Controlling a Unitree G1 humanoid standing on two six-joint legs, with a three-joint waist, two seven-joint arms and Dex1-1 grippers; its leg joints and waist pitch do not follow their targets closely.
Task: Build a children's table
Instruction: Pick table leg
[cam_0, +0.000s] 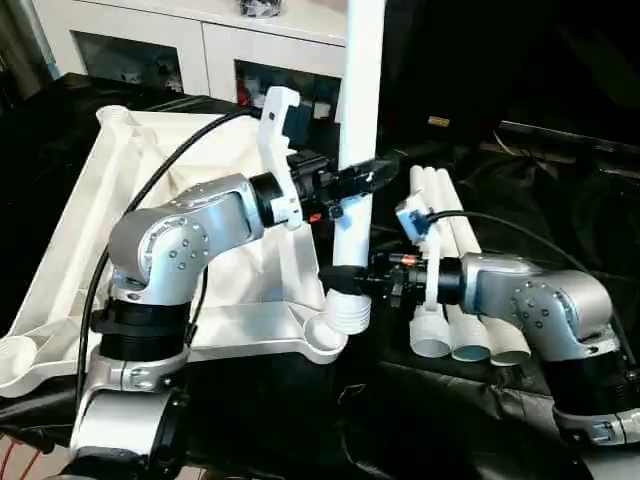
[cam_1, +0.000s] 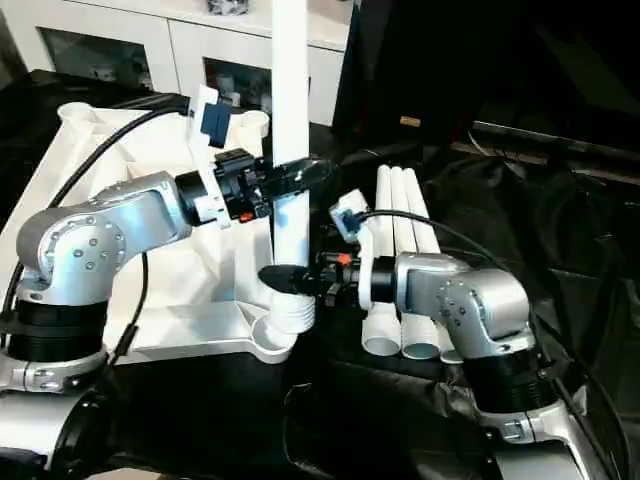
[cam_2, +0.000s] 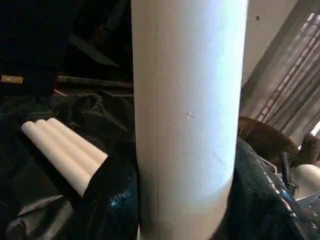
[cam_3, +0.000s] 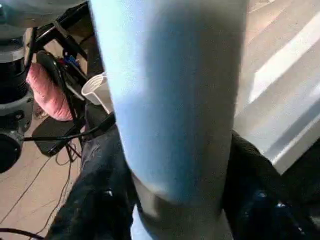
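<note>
— Where's the table?
— Tabletop lies underside up on black cloth. One leg stands upright at its near corner socket.
— The grippers?
— Left gripper clasps the leg higher up, right gripper near its base. Three spare legs lie beside.

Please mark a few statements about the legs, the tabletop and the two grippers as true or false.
1. One leg stands upright at a corner socket of the tabletop. True.
2. The left gripper grips the leg lower down than the right gripper. False: the left one holds it higher; the right one is just above the leg's ribbed end.
3. Three spare legs lie side by side on the black cloth. True.
4. The spare legs lie on the tabletop. False: they lie beside it, on the robot's right.
5. The tabletop lies ribbed side up. True.
</note>
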